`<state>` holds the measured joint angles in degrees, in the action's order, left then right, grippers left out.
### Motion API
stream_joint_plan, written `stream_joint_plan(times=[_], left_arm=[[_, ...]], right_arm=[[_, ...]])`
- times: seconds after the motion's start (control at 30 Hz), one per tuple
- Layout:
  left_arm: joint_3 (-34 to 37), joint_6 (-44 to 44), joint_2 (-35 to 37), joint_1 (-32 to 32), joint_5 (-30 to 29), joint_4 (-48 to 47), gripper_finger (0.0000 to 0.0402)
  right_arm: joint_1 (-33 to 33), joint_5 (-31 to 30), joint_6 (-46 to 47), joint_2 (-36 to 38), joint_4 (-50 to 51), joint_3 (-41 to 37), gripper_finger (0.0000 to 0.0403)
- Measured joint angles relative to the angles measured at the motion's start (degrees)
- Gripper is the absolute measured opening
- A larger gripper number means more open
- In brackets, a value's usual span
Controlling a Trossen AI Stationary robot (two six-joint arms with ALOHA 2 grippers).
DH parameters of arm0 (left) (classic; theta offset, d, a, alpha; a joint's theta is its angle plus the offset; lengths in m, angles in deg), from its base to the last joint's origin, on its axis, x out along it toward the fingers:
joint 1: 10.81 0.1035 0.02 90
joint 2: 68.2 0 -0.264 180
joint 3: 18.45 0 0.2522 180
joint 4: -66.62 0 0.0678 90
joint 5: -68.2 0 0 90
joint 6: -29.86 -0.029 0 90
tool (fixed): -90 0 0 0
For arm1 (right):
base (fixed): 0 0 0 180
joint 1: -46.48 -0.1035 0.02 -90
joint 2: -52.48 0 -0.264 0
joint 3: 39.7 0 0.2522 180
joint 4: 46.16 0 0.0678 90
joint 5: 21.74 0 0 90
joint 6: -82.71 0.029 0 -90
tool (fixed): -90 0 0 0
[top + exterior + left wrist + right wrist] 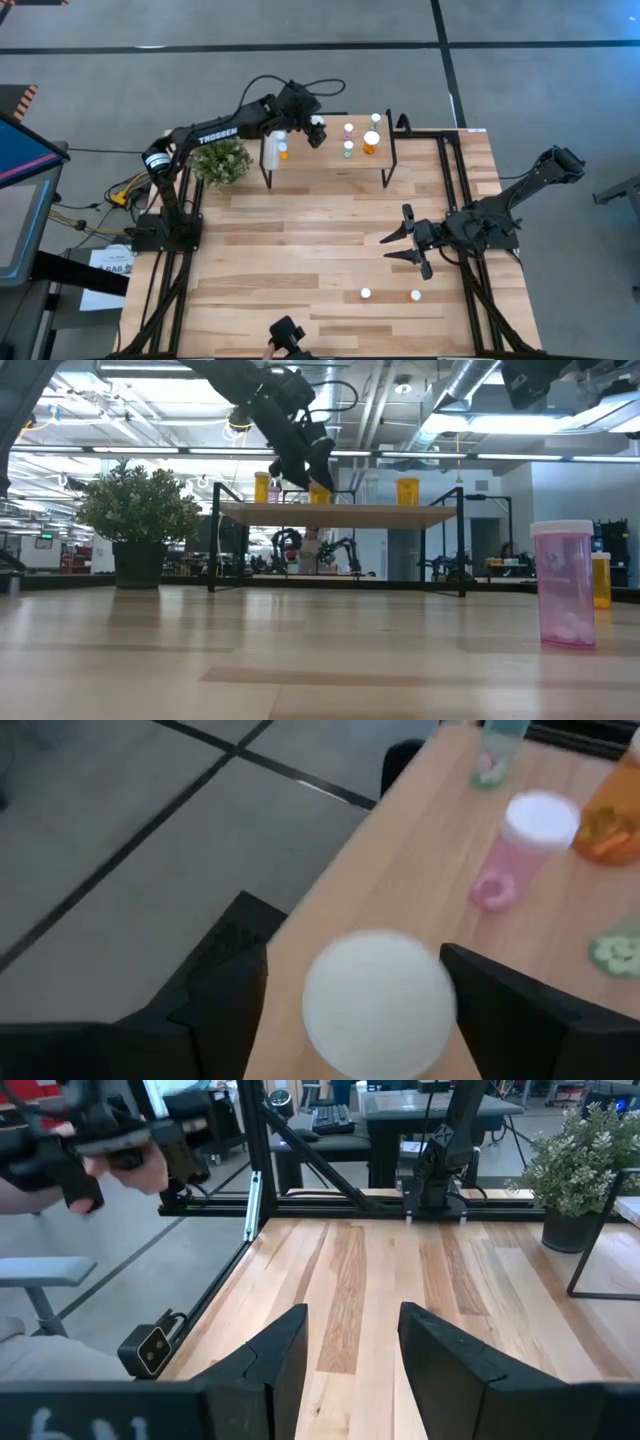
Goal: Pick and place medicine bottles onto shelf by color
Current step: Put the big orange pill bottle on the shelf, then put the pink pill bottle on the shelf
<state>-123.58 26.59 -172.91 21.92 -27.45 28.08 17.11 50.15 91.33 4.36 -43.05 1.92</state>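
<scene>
Hovering over the shelf (330, 165) at 11 o'clock, your left gripper (350, 1010) stood wide open around a white-capped bottle (378, 1002), not clamping it; bottle upright between fingers.

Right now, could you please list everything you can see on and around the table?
Shelf: one, light wood top, black legs, far edge of the table.
Bottles on shelf: at least six, white caps; orange, pink, green, others near the left end.
Pink bottle: one, on the table near the front edge.
Orange bottle: one, on the table beside it.
Plant: one, green, dark pot, left of the shelf.
Person's hand: holding a dark device, off the table's front.
Left gripper: open, over the shelf, around a white cap.
Right gripper: open, empty, above the table.
</scene>
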Motion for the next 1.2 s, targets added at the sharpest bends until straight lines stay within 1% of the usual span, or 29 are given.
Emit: stream_joint_plan(times=[0.23, 0.37, 0.47, 0.57, 0.7, 0.8, 0.93, 1.07, 1.2], left_arm=[[-9.48, -1.91, 0.02, -0.73, -2.76, -6.90, 0.0286], [-14.51, -2.90, 0.04, -2.15, -2.60, -10.67, 0.0286], [-16.70, -3.43, 0.55, -4.34, -1.54, -11.94, 0.0286], [-16.85, -3.76, 2.22, -8.04, -1.20, -11.47, 0.0286], [-14.79, -5.06, 4.20, -14.31, -4.12, -11.94, 0.0286], [-12.87, -4.39, 5.36, -19.36, -4.53, -11.65, 0.0286], [-7.71, -3.42, 6.38, -26.97, -4.94, -7.64, 0.0286], [0.28, -0.75, 6.36, -34.09, -5.05, 1.07, 0.0286], [10.36, 3.16, 6.31, -40.27, -3.01, 16.17, 0.0286]], right_arm=[[0.00, 0.02, 0.36, 0.00, 0.02, 0.00, 0.0179], [-0.10, 0.04, 0.49, 0.00, 0.10, 0.00, 0.0182], [-0.64, 0.04, 0.55, 0.00, 0.15, 0.00, 0.0181], [-1.30, 0.06, 0.53, 0.00, 0.15, 0.00, 0.0179], [-2.42, 0.09, 0.52, 0.03, 0.13, 0.00, 0.0177], [-3.33, 0.11, 0.52, 0.20, 0.07, 0.02, 0.0178], [-4.07, 0.11, 0.33, 0.20, -0.37, 0.02, 0.0181], [-4.04, 0.11, 0.35, 0.20, -0.81, 0.02, 0.0181], [-4.04, 0.11, 0.35, 0.20, -1.09, 0.02, 0.0178]])
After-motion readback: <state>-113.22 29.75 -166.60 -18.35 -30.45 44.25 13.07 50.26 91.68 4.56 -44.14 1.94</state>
